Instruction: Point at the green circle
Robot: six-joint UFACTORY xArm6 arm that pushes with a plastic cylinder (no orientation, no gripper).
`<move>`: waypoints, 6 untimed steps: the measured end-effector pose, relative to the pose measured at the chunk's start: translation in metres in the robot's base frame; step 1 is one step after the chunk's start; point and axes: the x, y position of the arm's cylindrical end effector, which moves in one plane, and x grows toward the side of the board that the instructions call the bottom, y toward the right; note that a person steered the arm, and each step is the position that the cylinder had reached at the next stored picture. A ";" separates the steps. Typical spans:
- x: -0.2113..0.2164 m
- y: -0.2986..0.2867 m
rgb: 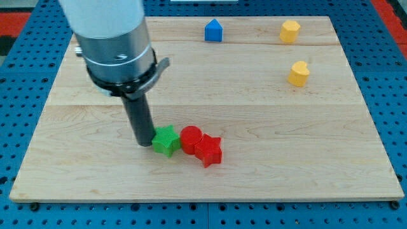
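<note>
My tip (pixel 144 144) rests on the board at the lower middle, touching the left side of a green star block (pixel 166 140). A red circle block (pixel 191 138) sits right of the green star, touching it. A red star block (pixel 208 151) lies against the red circle's lower right. No green circle block shows in the view; the arm's grey body (pixel 114 44) hides part of the board's upper left.
A blue house-shaped block (pixel 213 30) sits near the view's top centre. A yellow hexagon-like block (pixel 290 30) is at the top right. A yellow heart block (pixel 298 74) lies below it. The wooden board (pixel 286 146) rests on a blue perforated table.
</note>
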 end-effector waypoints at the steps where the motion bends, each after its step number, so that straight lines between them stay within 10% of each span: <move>1: 0.005 0.022; 3: -0.014 -0.057; 6: -0.158 -0.138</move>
